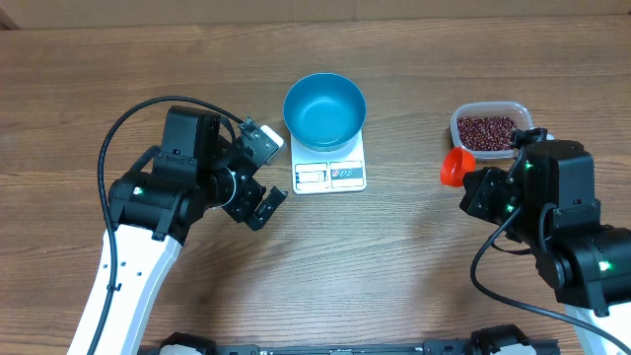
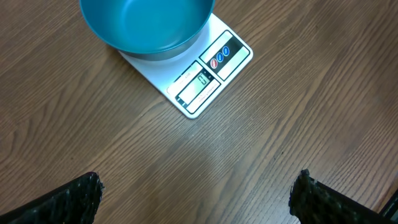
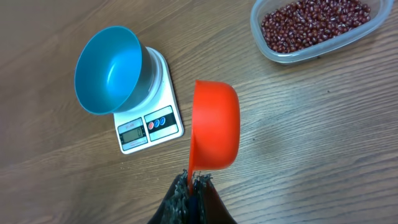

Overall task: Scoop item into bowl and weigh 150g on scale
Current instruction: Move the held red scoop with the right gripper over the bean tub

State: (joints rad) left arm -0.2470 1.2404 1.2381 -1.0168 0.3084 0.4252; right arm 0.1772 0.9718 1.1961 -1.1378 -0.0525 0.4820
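While bowl (image 3: 107,70) sits on scale (image 3: 150,125), right gripper (image 3: 191,182) apparently pinches the scoop (image 3: 216,132).

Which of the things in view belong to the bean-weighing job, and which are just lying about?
Belong to the job:
- blue bowl, sitting on the white scale
- beans in the clear tub
- red scoop, held by the right gripper

Just there:
- no stray item that I can see
- wooden table
- left gripper, open, holding nothing
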